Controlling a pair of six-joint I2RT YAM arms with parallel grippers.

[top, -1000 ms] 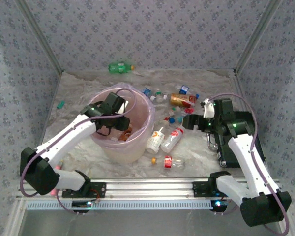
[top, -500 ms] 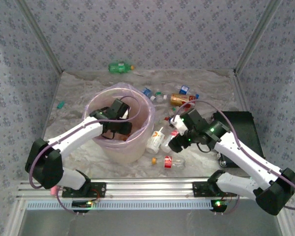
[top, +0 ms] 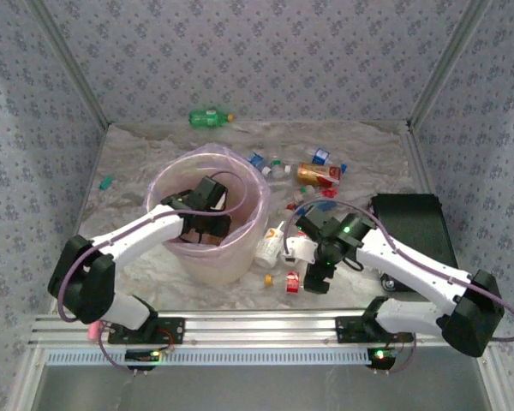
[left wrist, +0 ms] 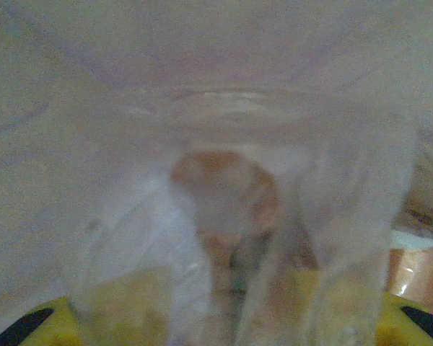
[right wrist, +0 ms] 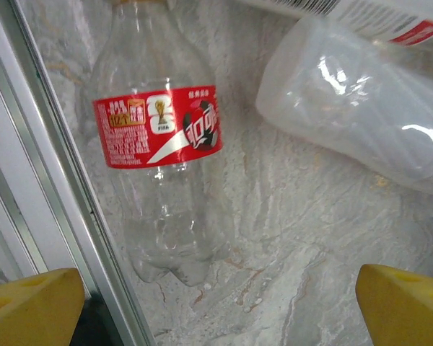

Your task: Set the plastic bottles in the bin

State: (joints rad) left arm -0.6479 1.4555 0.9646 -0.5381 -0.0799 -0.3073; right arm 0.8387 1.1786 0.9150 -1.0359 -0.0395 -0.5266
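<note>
The bin (top: pixel 244 244), a beige bucket with a pink bag, stands left of centre. My left gripper (top: pixel 207 226) is down inside it, its jaws partly closed round a blurred clear bottle (left wrist: pixel 224 180); something orange-brown shows behind. My right gripper (top: pixel 318 280) hangs open over the table, fingertips (right wrist: pixel 30 303) wide apart, just above a clear red-labelled bottle (right wrist: pixel 159 144) (top: pixel 296 281) by the front rail. Another clear bottle (right wrist: pixel 353 122) lies beside it. More bottles (top: pixel 318 174) are scattered behind, and a green one (top: pixel 208 116) lies at the back.
A black box (top: pixel 415 224) sits at the right edge behind my right arm. The aluminium front rail (top: pixel 265 325) runs close to the red-labelled bottle. A small teal object (top: pixel 106 181) lies far left. Patterned walls close the table in.
My right arm has swung a little towards the front, ending over the red-labelled bottle. My left gripper has sunk a little deeper into the bin.
</note>
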